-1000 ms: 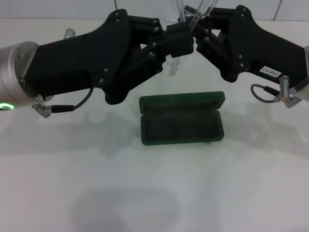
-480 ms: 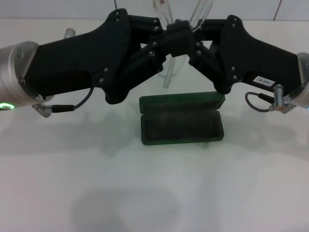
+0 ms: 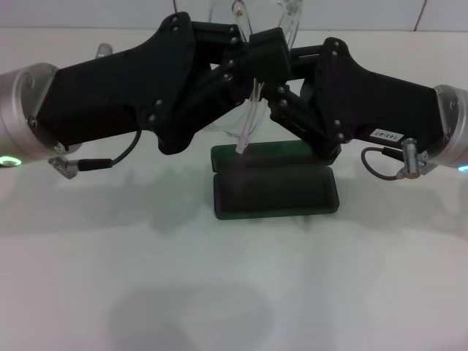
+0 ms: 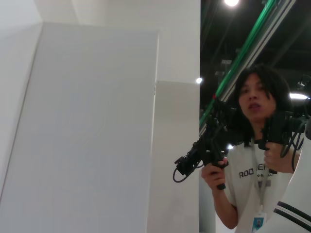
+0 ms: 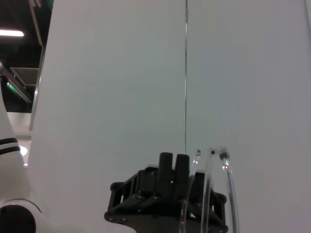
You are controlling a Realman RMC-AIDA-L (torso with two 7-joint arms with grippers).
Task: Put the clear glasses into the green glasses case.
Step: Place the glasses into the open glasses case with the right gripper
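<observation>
The clear glasses hang in the air at the top centre of the head view, where both black grippers meet, and one thin temple arm dangles high above the green glasses case. The green glasses case lies open on the white table below, its lid folded back. My left gripper reaches in from the left with its fingers pressed together beside the glasses. The right wrist view shows this gripper shut, with the glasses next to it. My right gripper comes in from the right and carries the glasses.
The white table extends in front of the case. A small metal object sits behind the left arm. A person holding hand controllers stands in the left wrist view beside white wall panels.
My right gripper has moved left and down towards the case, bringing the glasses along. The dangling temple arm now overlaps the case lid in the head view, still well above it. The left arm has barely shifted.
</observation>
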